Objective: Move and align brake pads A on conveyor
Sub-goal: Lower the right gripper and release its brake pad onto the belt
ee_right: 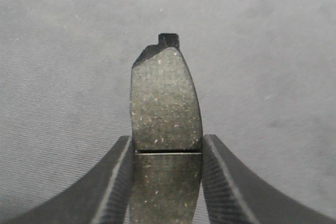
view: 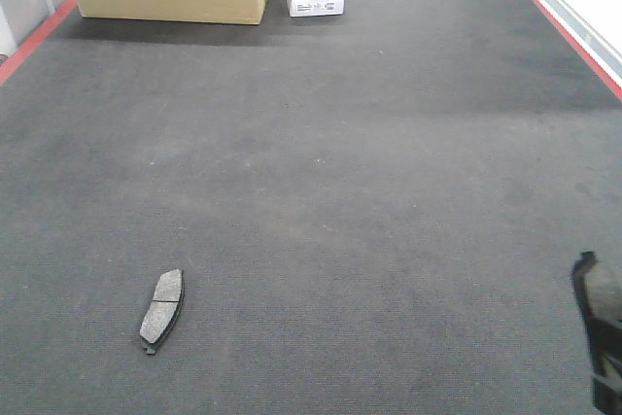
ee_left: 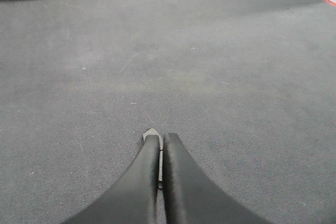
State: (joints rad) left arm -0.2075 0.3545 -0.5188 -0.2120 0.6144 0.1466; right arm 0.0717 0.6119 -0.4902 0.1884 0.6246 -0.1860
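One brake pad lies on the conveyor. Right claw grips a second pad; left claw pinches a thin grey sliver.

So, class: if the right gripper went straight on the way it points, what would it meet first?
Only the bare grey belt. The right gripper is shut on a brake pad, and nothing else shows ahead, though how far off the belt lies is unclear.
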